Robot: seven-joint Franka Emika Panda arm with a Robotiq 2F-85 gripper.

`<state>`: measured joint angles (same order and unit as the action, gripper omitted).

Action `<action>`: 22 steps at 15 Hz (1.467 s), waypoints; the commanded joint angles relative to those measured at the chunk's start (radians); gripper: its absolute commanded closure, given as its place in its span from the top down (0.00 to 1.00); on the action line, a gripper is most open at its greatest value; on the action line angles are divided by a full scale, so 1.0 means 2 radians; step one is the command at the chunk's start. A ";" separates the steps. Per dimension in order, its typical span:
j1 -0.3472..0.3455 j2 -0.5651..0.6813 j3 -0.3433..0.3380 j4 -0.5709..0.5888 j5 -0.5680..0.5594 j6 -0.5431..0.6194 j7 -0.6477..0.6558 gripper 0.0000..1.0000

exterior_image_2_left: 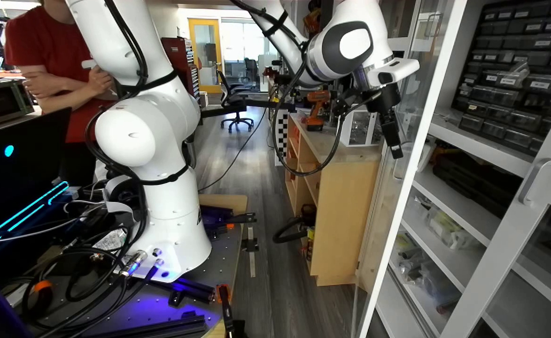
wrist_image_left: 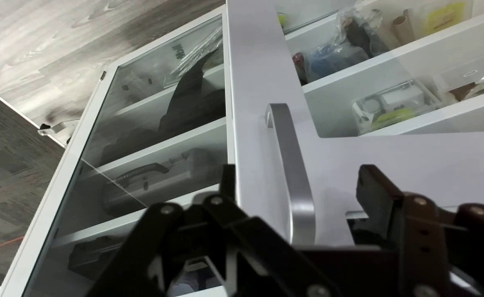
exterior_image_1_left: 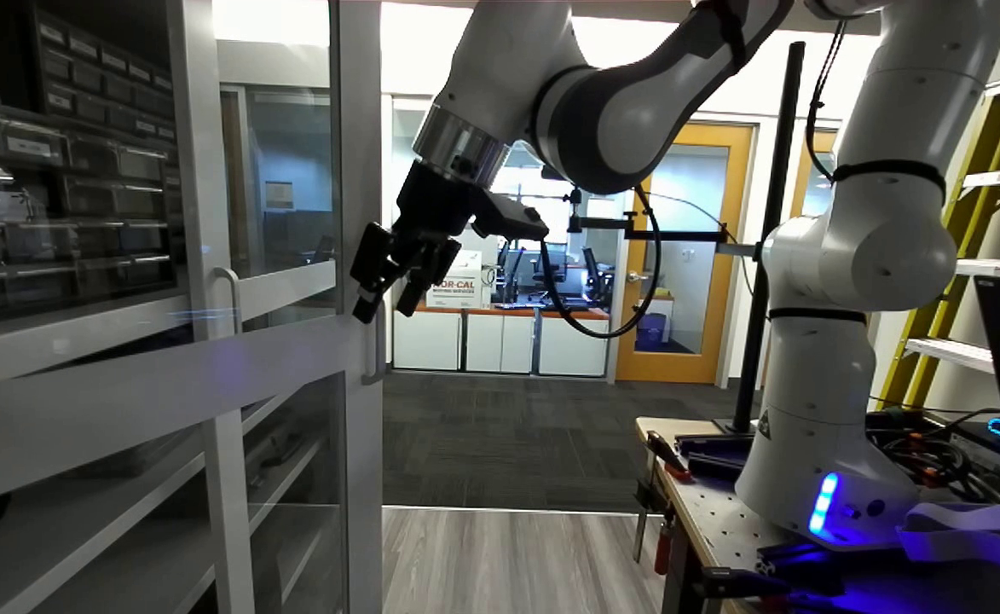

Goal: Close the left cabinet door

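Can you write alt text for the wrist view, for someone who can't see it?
Black gripper facing the left cabinet door, whose grey bar handle appears between the open jaws; contact can't be told. At picture left, another glass-paned door shows a grey case behind it, with wood-look floor at upper left.

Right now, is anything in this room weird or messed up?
The left cabinet door stands open, sticking out. That looks odd because the other cabinet door seems shut. I see nothing spilled or broken.
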<state>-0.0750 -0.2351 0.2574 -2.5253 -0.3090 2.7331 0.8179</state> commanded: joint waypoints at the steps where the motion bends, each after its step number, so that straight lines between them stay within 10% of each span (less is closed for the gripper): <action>1: -0.013 0.011 0.009 0.006 -0.027 0.020 0.032 0.47; 9: -0.011 0.010 0.005 0.005 -0.036 0.024 0.031 0.01; 22: -0.015 0.065 -0.029 0.065 -0.049 0.040 -0.042 0.05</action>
<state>-0.0834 -0.1578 0.2276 -2.4613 -0.3862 2.7660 0.7927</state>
